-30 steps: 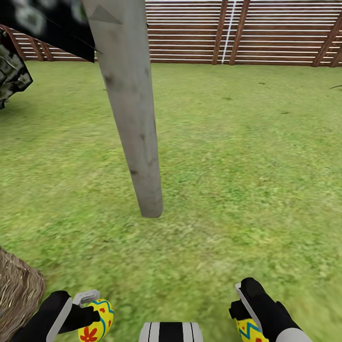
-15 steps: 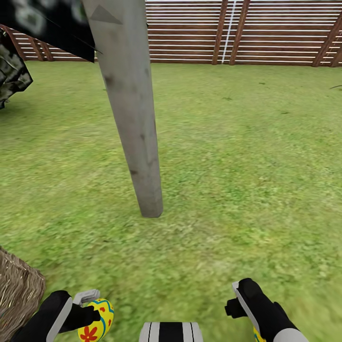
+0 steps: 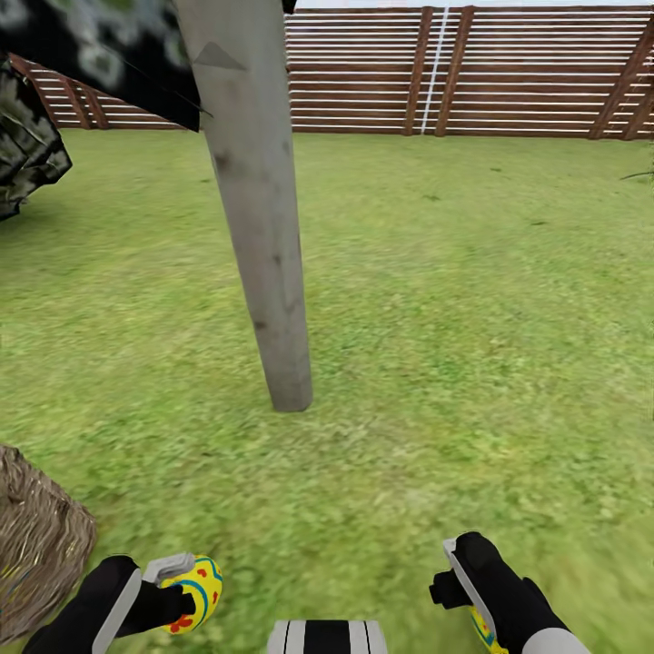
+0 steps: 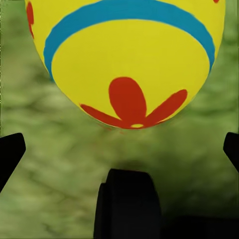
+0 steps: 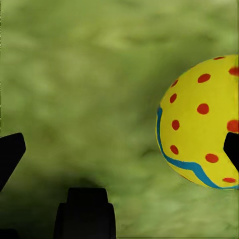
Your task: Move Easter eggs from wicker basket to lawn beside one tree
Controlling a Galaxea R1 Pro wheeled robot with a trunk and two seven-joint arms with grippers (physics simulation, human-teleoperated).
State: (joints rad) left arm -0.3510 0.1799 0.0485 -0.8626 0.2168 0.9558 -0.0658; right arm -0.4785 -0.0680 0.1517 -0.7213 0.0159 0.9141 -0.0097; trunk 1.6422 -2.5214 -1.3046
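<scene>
The tree with its pale grey trunk stands on the lawn straight ahead of me. A yellow egg with blue bands and a red flower sits at the tip of my left gripper. In the left wrist view this egg lies beyond the widely spread fingertips. My right gripper is open too. A dotted egg is over the grass beside one fingertip; a sliver of it peeks out under the hand. The wicker basket stands at the near left. A third egg is hidden.
A brown slatted fence closes the lawn at the back. Dark speckled leaves of the crown hang at the upper left. Open grass stretches to the right of the trunk.
The view has tilted slightly. The left egg has turned and shifted outward at the gripper's tip. The right egg, plainly in the right gripper a second ago, has dropped mostly behind the hand.
</scene>
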